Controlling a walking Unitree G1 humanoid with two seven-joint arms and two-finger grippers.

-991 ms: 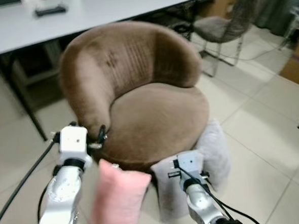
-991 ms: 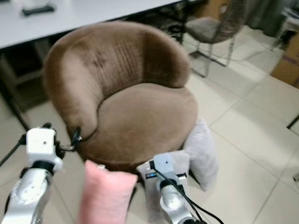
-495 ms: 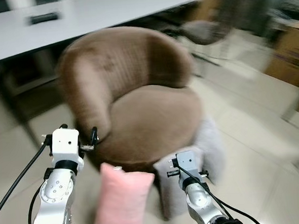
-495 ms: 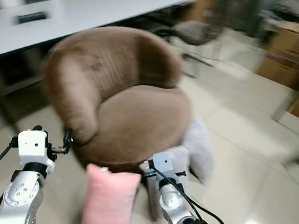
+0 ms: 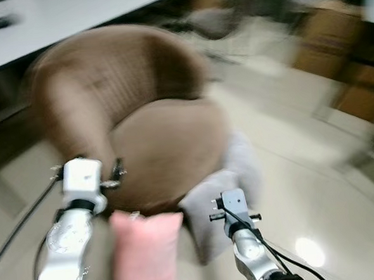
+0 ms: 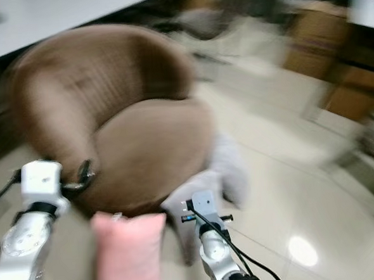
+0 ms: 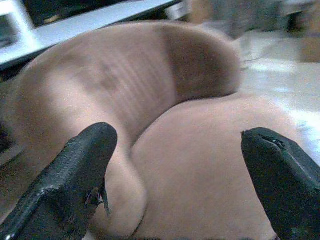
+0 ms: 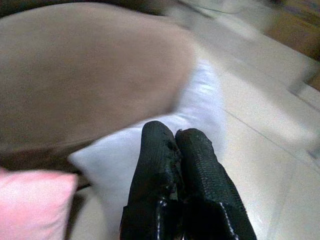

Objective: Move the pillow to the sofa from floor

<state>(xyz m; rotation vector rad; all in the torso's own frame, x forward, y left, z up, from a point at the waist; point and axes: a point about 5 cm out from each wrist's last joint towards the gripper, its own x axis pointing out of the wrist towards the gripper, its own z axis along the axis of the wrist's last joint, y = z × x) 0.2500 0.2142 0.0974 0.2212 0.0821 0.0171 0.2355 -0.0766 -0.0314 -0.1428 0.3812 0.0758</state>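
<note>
2 silver jointed arms, each capped by a white boxy wrist module. black cables trail off both. left gripper point(image 7: 175, 165): 2 long black fingers with matte, textured pads. right gripper point(image 8: 175, 145): same black, pebbled fingers.

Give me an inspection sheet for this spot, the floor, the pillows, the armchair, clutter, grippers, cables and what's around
Surface: pale tiled floor, glossy, one light reflection.
Job's things: pink pillow upright on the floor before the brown armchair; grey pillow leaning against the chair's base.
Clutter: nothing seen.
Grippers: left gripper open, facing the armchair; right gripper shut, empty, aimed at the grey pillow.
Cables: black cables along both arms.
Surroundings: white table behind the chair; brown boxes, blurred.
</note>
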